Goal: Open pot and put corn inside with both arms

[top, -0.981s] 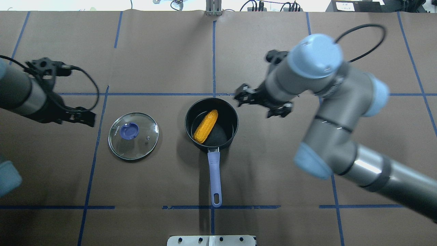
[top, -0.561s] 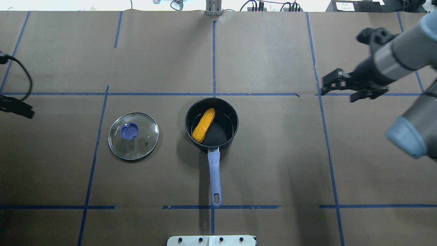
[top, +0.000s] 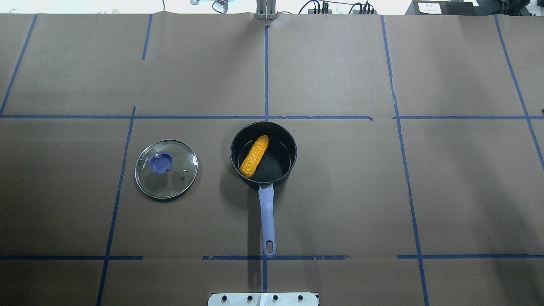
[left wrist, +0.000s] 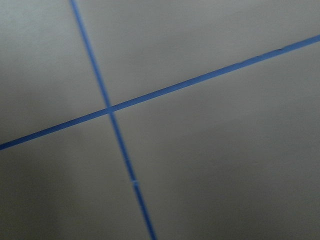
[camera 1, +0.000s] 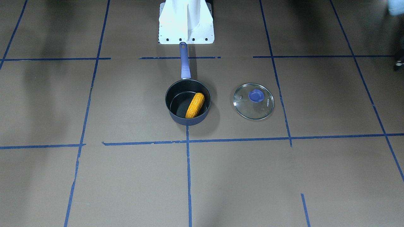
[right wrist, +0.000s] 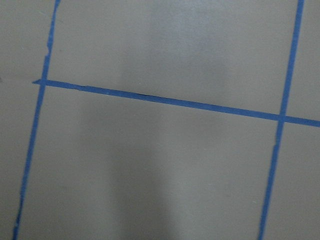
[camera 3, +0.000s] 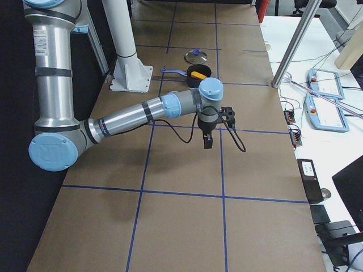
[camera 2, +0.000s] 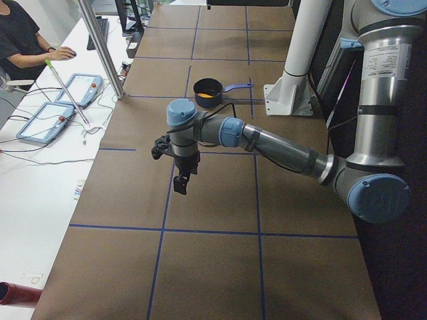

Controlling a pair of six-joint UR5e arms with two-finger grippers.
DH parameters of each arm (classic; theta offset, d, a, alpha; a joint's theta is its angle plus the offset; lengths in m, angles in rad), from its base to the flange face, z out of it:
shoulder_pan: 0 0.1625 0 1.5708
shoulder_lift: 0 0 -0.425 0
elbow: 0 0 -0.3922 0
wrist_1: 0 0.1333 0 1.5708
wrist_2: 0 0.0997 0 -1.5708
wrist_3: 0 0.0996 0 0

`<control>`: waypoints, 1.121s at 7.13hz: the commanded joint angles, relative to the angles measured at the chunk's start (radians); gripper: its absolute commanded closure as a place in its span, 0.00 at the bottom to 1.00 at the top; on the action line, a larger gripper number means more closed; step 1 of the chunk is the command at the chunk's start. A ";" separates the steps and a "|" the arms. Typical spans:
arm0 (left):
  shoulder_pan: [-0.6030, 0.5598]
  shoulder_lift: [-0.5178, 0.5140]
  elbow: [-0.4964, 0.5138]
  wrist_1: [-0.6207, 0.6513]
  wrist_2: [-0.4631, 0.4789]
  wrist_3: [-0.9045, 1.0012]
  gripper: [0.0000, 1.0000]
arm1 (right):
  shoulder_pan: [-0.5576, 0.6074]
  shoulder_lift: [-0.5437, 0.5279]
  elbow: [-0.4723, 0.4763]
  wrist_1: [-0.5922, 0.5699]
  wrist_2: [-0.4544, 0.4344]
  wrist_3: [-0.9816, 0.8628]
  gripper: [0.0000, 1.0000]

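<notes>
The dark navy pot [top: 232,154] stands open mid-table, its periwinkle handle [top: 267,221] pointing toward the robot base. The orange-yellow corn [top: 254,156] lies slanted inside it and also shows in the front view [camera 1: 195,105]. The glass lid [top: 166,169] with its blue knob lies flat on the table to the pot's left, apart from it. Both arms are outside the overhead view. My left gripper [camera 2: 180,183] hangs over bare table far out to the left. My right gripper [camera 3: 207,139] hangs far out to the right. Neither holds anything that shows. The left one is open, and I cannot tell whether the right one is open or shut.
The white base pedestal [camera 1: 186,22] stands just behind the pot's handle. Blue tape lines cross the brown table cover. Metal posts [camera 2: 100,47] and desks with teach pendants [camera 3: 326,85] line the far side, where a person [camera 2: 20,33] sits.
Both arms have swung outward, away from the pot and lid, and left the overhead view. The corn still lies in the pot. The lid has not moved.
</notes>
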 commanded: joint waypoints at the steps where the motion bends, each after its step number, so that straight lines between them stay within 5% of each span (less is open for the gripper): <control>1: -0.074 -0.010 0.094 0.016 -0.097 0.058 0.00 | 0.126 -0.025 -0.145 -0.048 0.010 -0.320 0.00; 8: -0.074 0.025 0.129 0.006 -0.091 0.005 0.00 | 0.126 -0.032 -0.181 -0.043 -0.002 -0.321 0.00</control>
